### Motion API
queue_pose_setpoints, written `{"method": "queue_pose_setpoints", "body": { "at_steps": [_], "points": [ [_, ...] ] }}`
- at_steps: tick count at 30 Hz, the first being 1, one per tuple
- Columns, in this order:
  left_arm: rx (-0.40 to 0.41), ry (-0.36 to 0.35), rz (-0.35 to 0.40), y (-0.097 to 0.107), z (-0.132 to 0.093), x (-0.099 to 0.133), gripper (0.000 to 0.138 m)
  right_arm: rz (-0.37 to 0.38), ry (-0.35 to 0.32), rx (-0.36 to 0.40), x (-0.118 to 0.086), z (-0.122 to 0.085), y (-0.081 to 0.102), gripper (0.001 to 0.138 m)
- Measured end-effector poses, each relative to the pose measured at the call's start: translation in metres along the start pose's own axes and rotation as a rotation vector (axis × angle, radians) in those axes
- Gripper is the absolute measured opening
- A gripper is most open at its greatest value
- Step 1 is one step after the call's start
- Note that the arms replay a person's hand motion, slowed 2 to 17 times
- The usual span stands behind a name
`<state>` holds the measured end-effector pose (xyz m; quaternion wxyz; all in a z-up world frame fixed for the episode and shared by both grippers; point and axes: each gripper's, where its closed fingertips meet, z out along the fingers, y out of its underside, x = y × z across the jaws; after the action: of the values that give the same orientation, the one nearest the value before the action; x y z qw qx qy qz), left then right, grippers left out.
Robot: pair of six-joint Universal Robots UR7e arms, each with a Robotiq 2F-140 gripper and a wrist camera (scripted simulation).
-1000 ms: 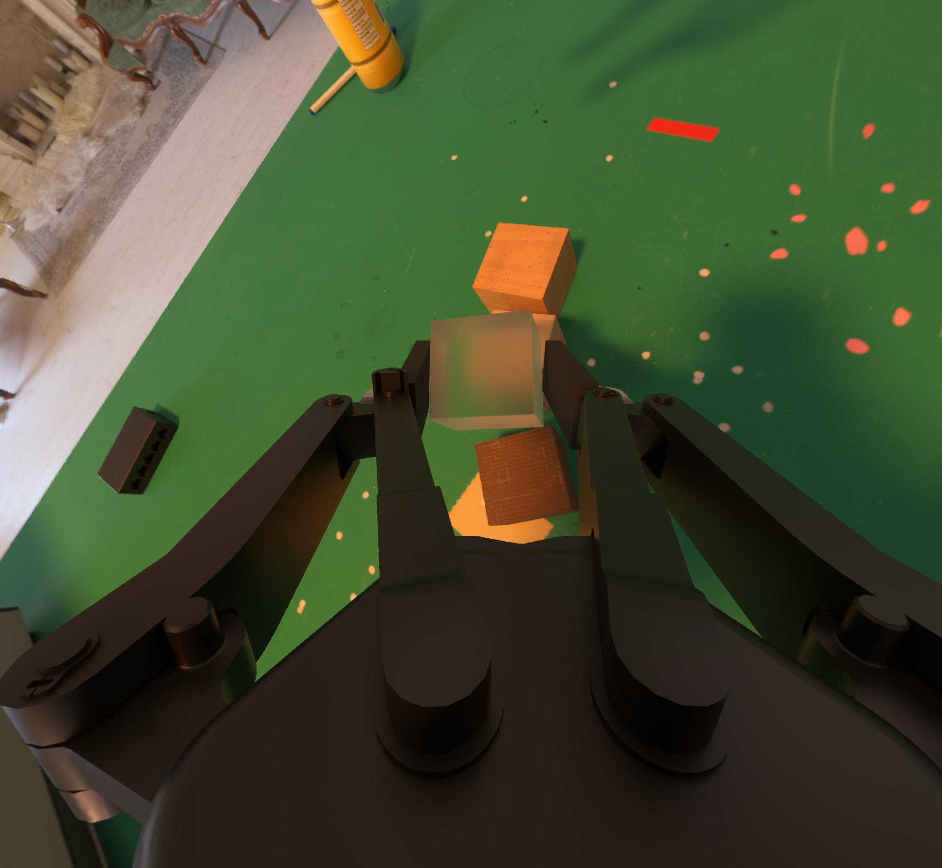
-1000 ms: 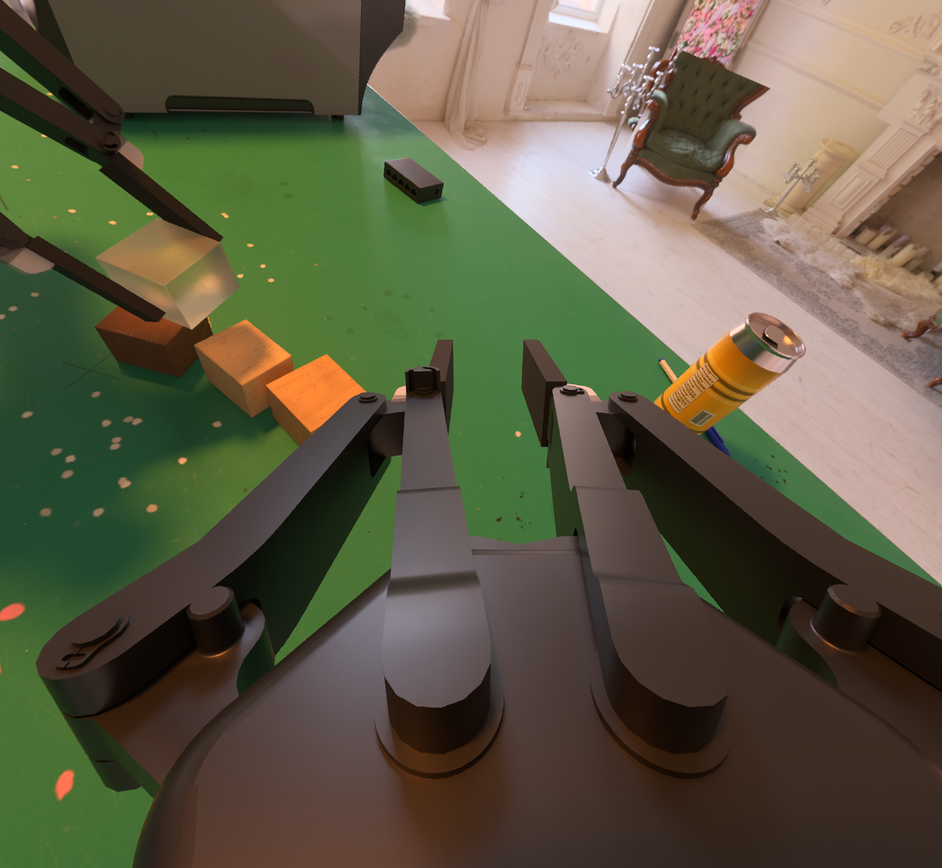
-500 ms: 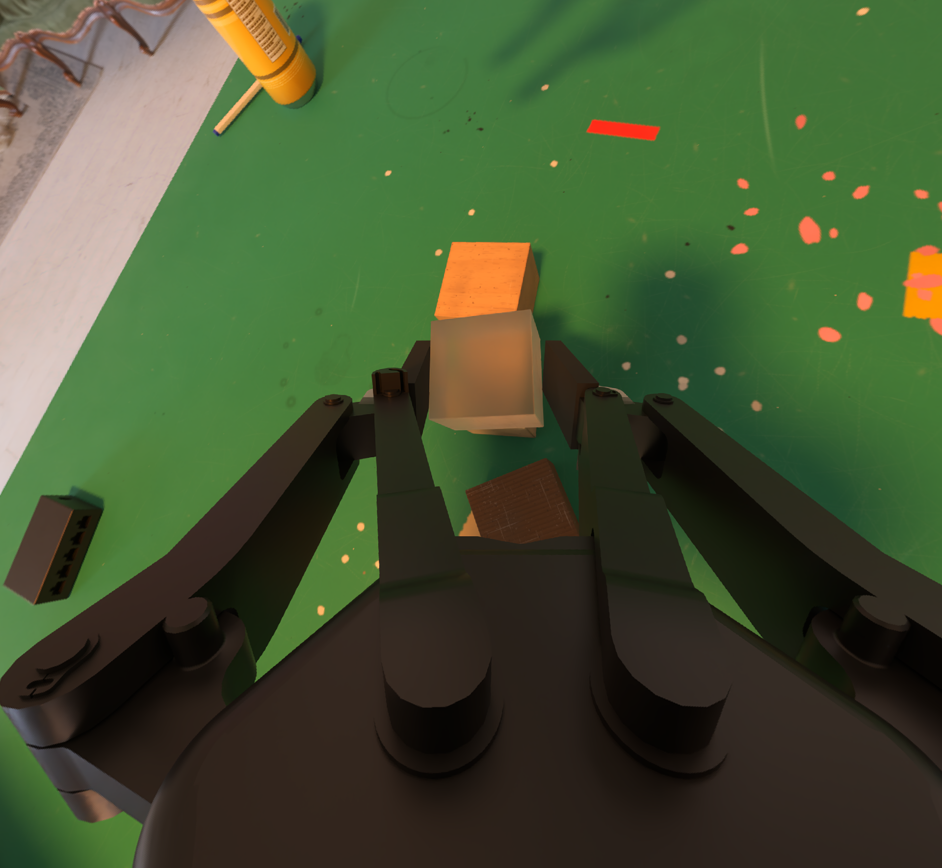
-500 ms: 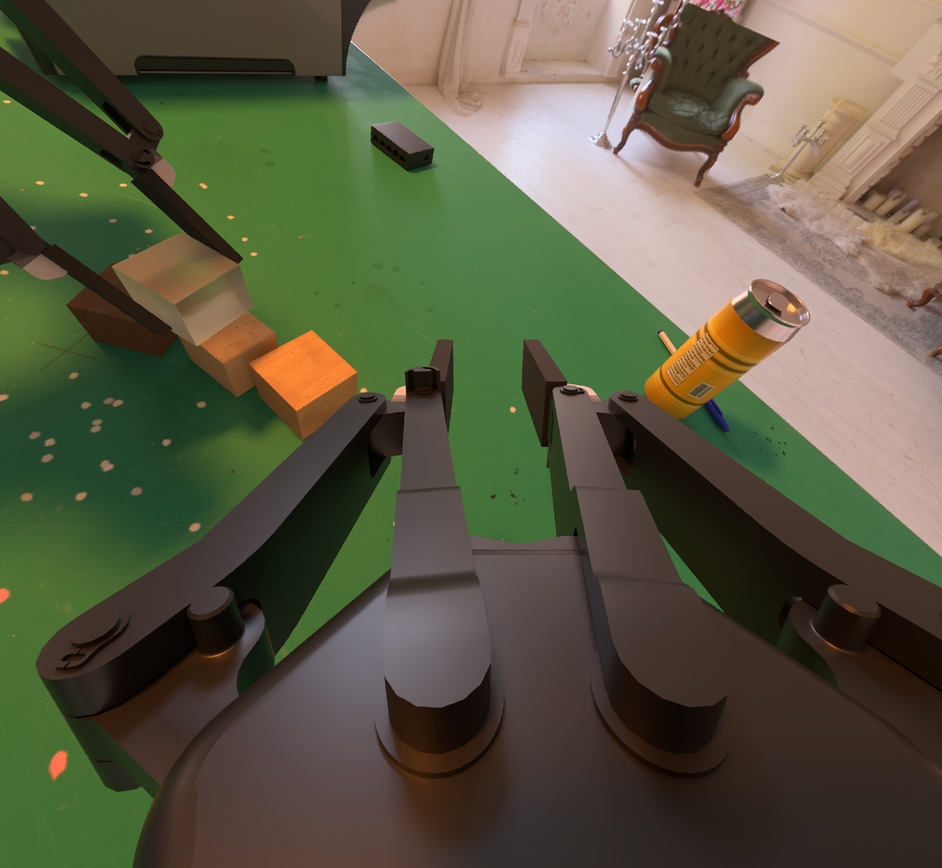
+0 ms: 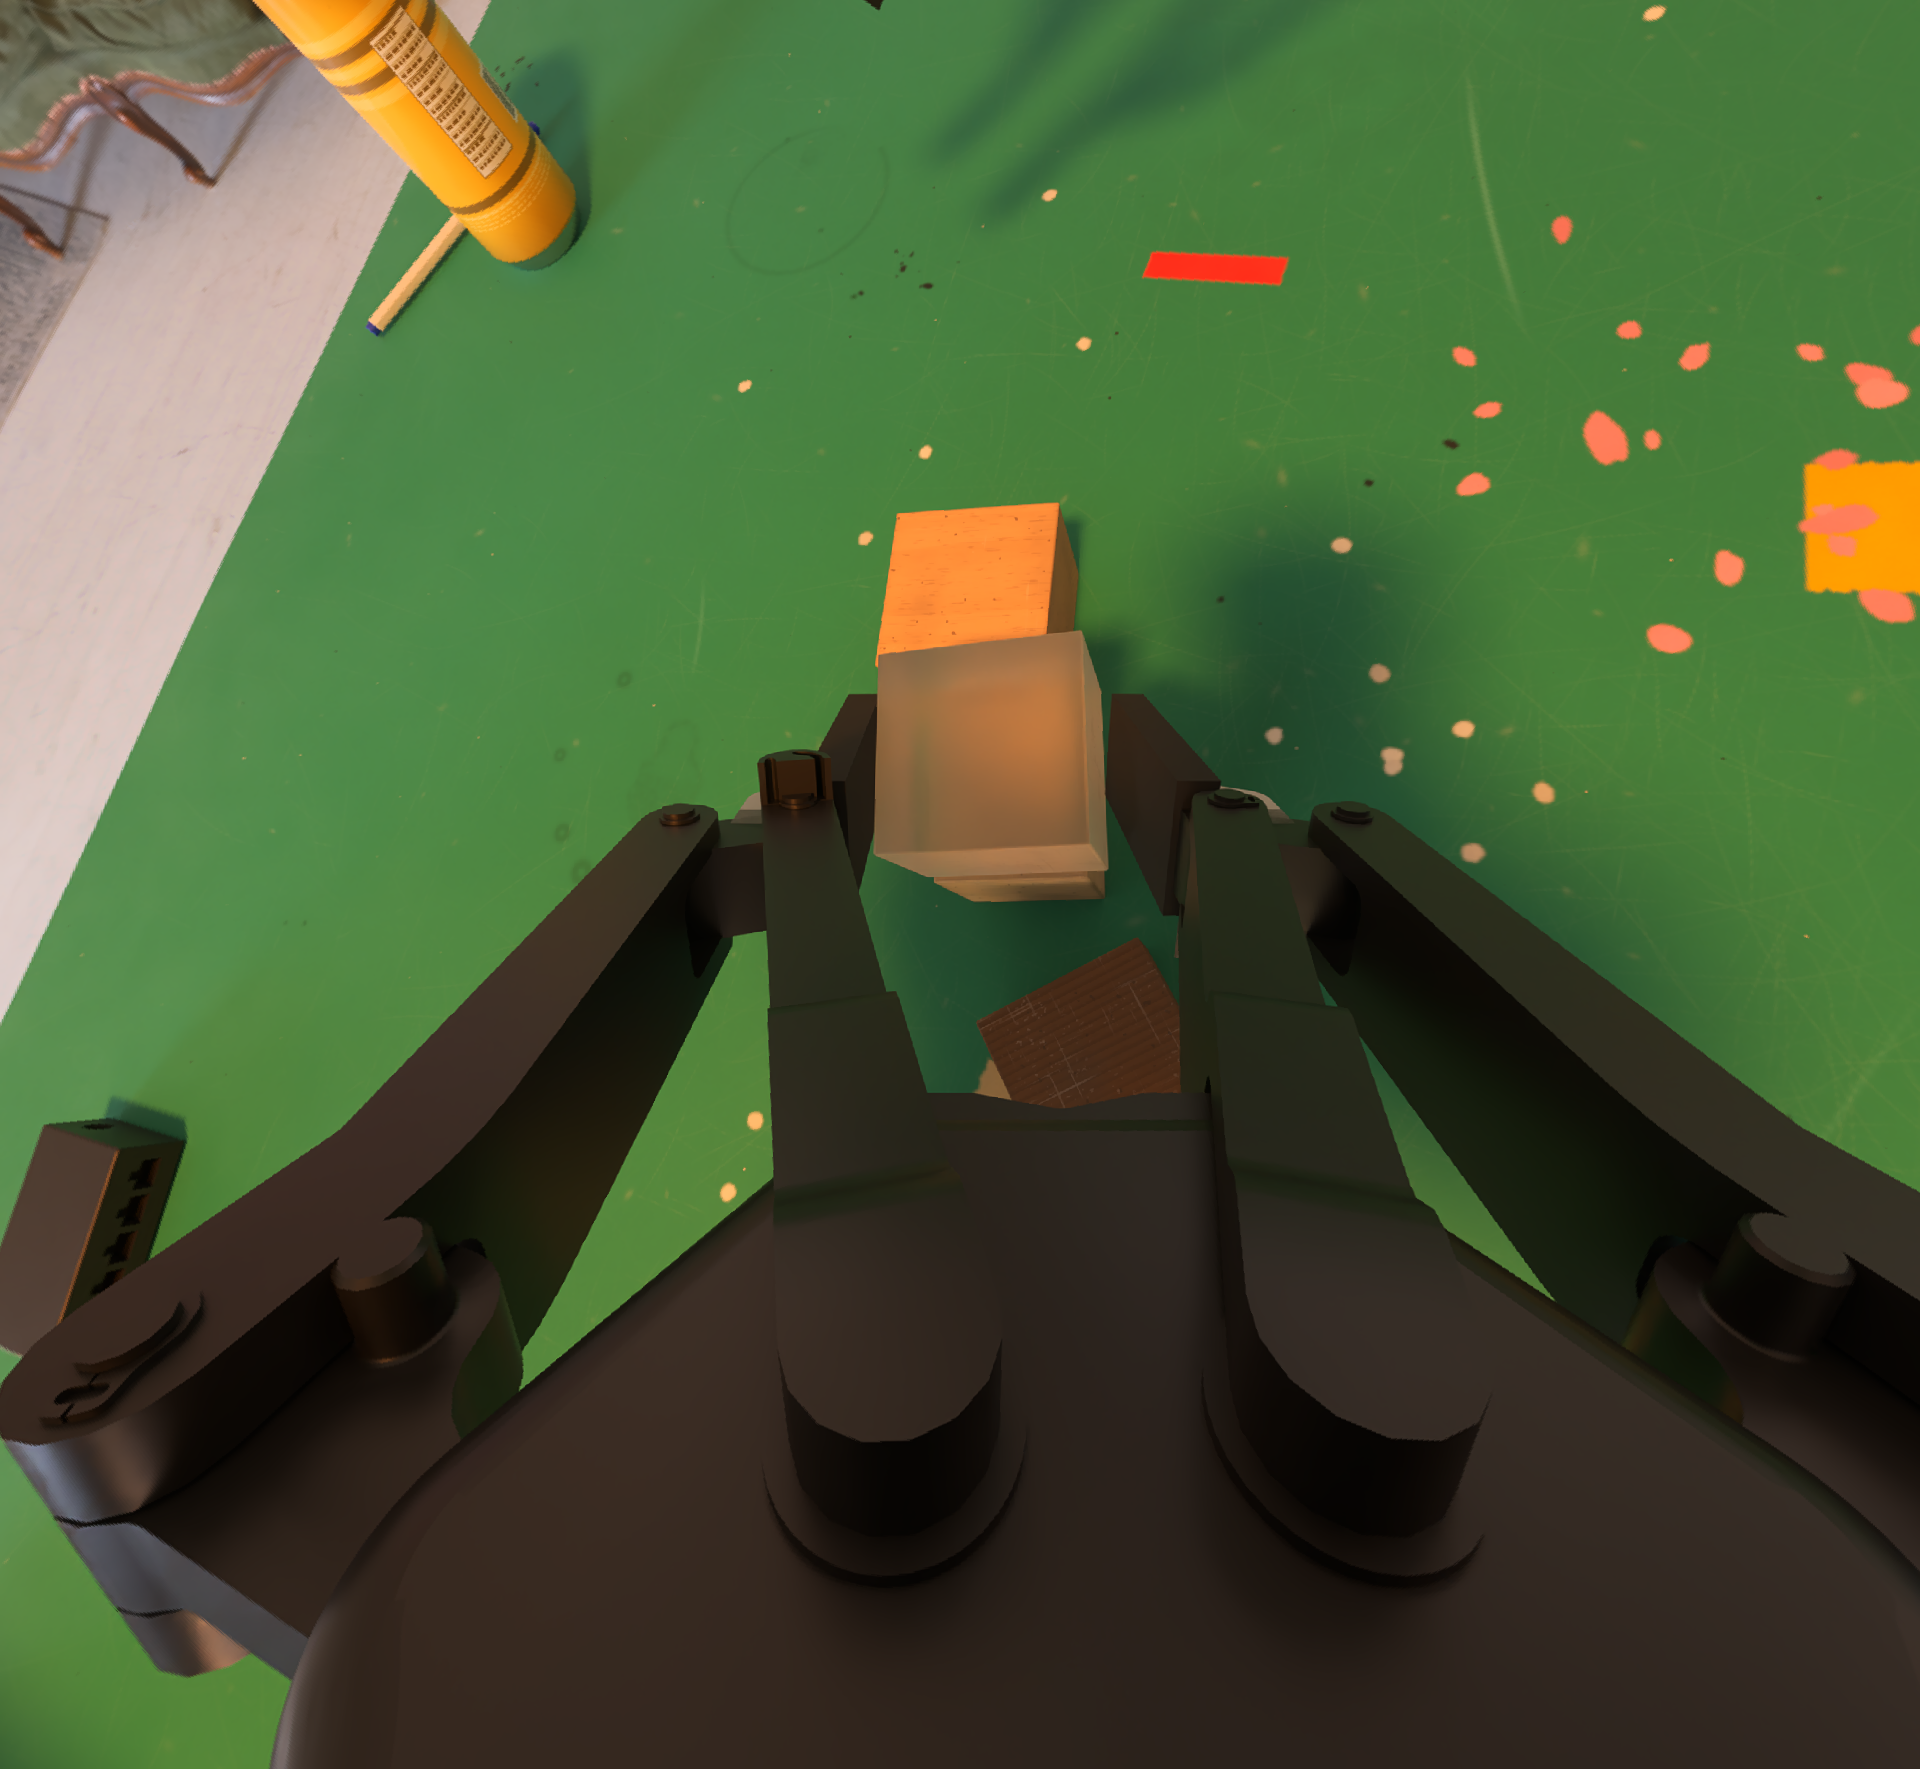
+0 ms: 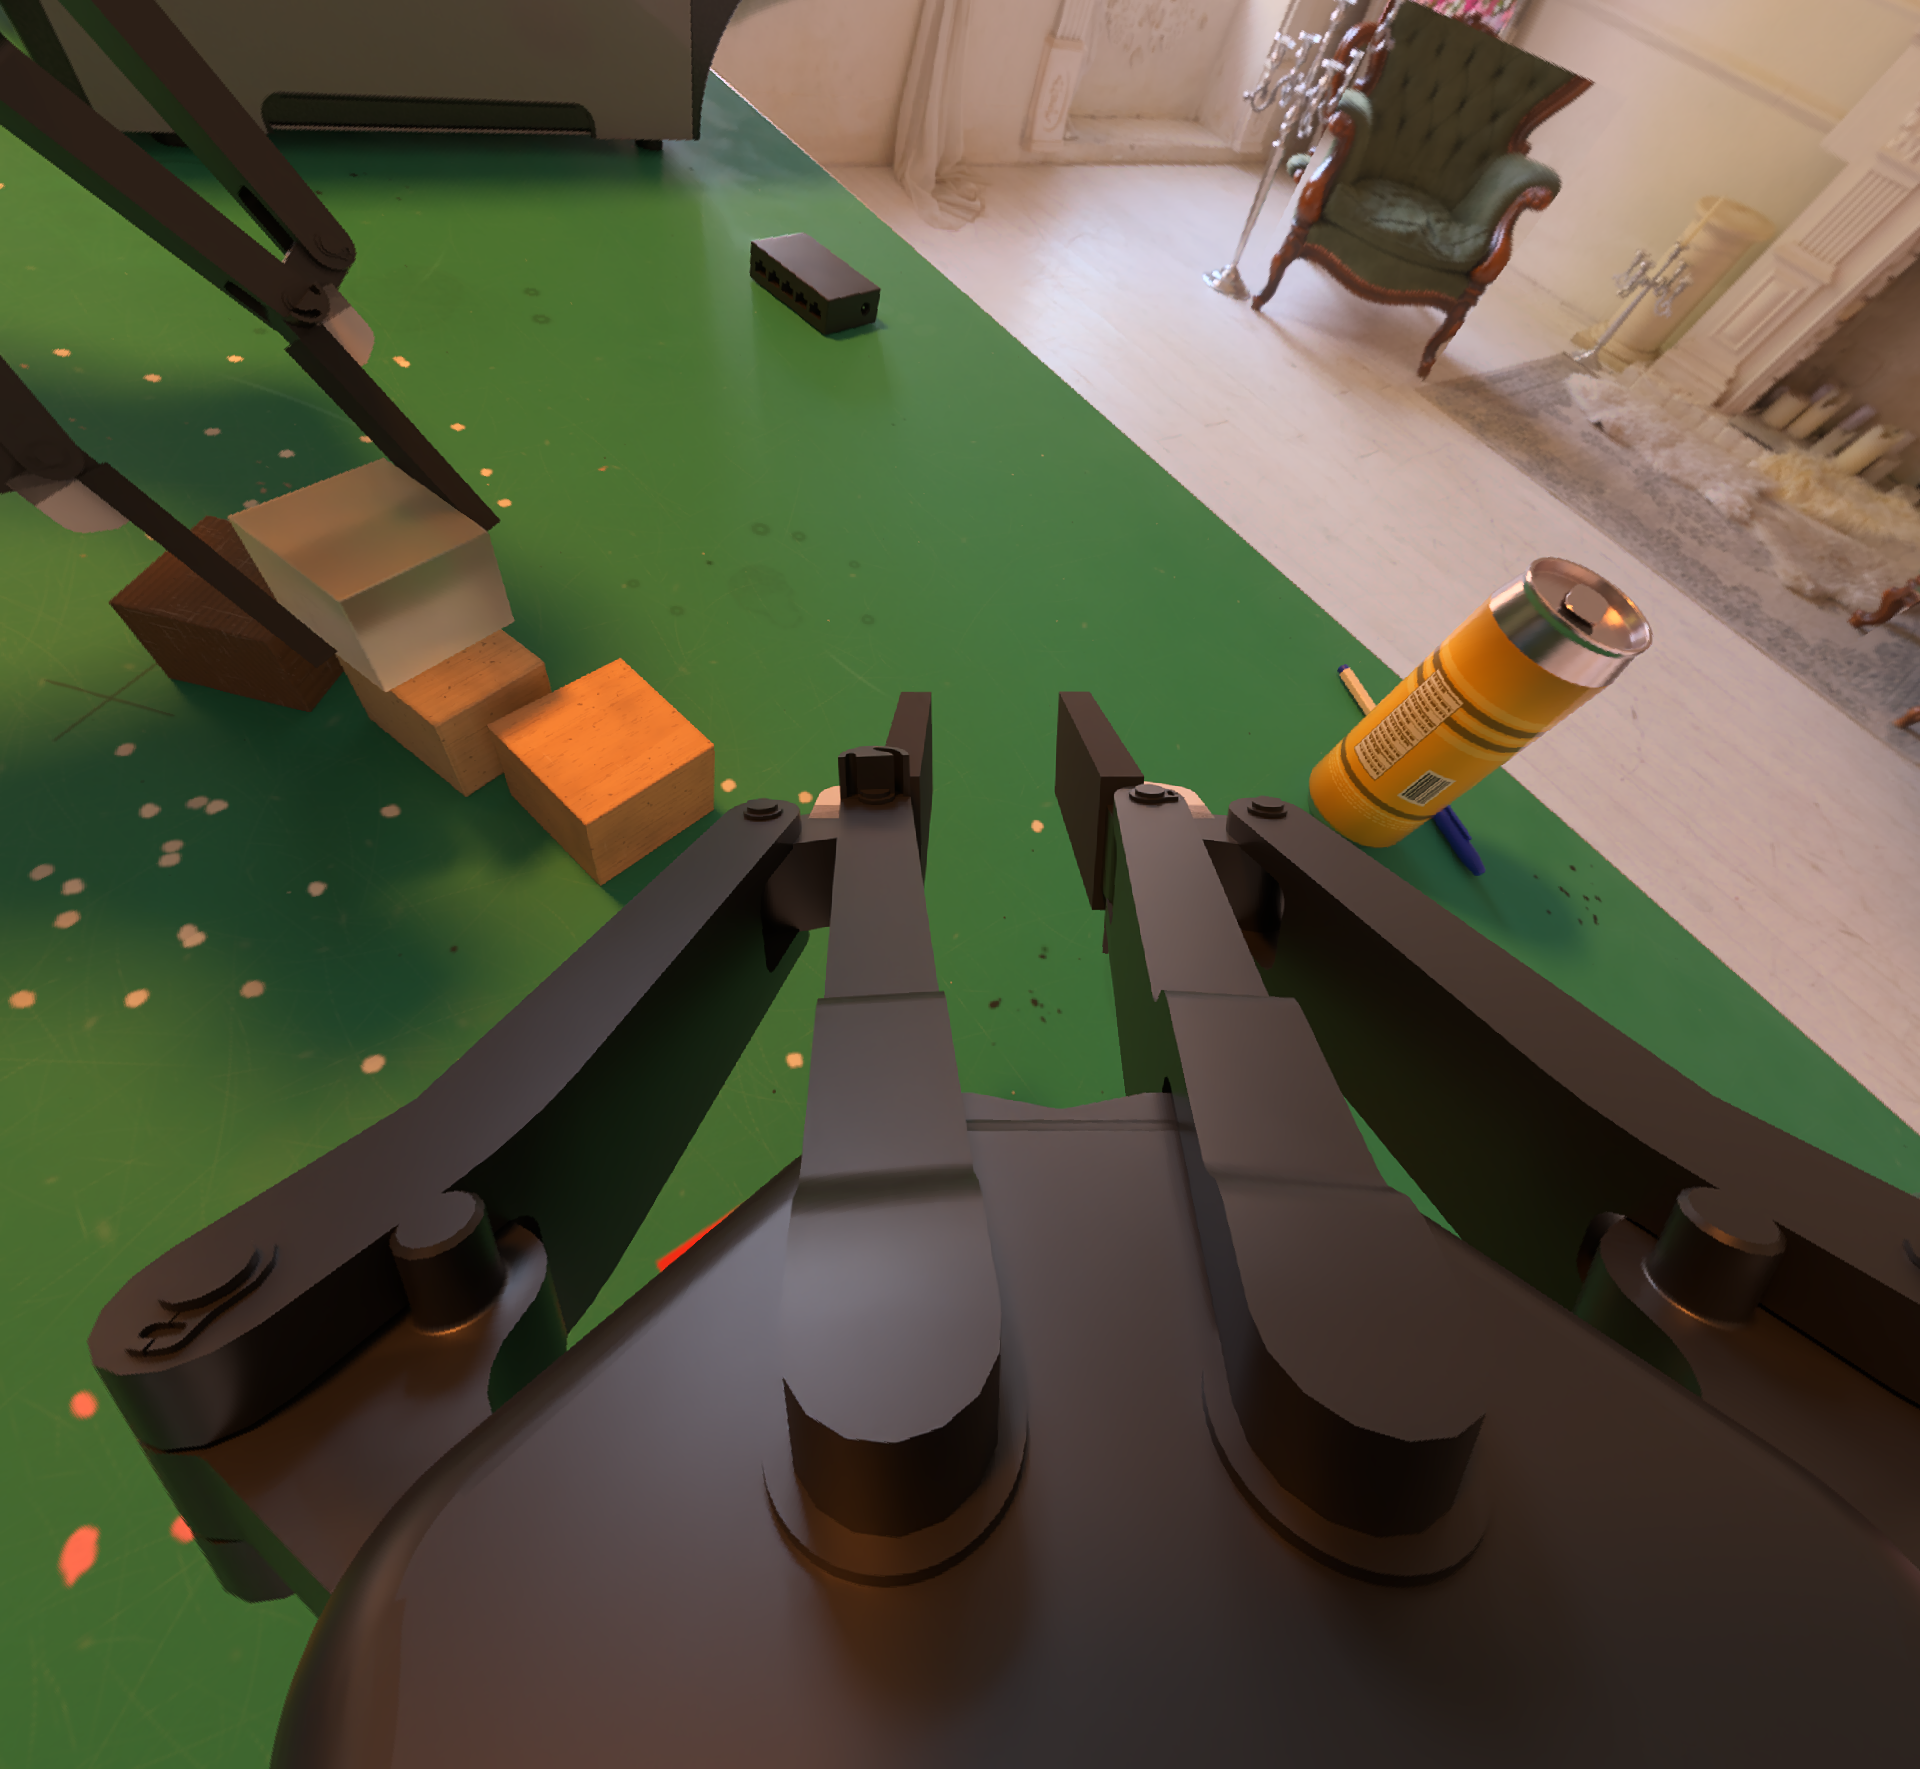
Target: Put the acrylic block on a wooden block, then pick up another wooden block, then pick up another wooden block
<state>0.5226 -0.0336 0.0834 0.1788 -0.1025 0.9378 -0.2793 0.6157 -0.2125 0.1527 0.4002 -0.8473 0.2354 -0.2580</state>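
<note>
- Holding the acrylic block [image 5: 987, 763] over the middle wooden block [image 6: 457, 706], the left gripper [image 5: 987, 784] is lined up w/ the row of three, probably so the block can go straight down on it.
- Acrylic block looks tilted in the right wrist view, its low corner touching or nearly touching the pale block's top; cannot tell if it rests fully.
- Left jaws are closed narrow on the acrylic block, one pad on each side face.
- Dark wooden block [image 6: 208, 618] is just behind, and the orange wooden block [image 6: 608, 763] just in front; both are close neighbours, so there is little room for the fingers.
- Right gripper [image 6: 992, 784] hangs above the bare desk [image 6: 727, 472], near the orange block, I think waiting for its pick-up.
- Right jaws are partly open, holding nothing and touching nothing.
- Yellow can [image 6: 1475, 701] stands at the desk edge, well apart from the blocks.
</note>
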Motion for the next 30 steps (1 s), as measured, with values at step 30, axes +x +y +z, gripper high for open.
{"method": "queue_pose_setpoints", "body": {
  "at_steps": [30],
  "points": [
    [-0.012,0.028,-0.004,0.006,0.018,-0.002,0.058,0.029,-0.024,-0.071,0.002,0.014,0.015,0.056]
  ]
}}
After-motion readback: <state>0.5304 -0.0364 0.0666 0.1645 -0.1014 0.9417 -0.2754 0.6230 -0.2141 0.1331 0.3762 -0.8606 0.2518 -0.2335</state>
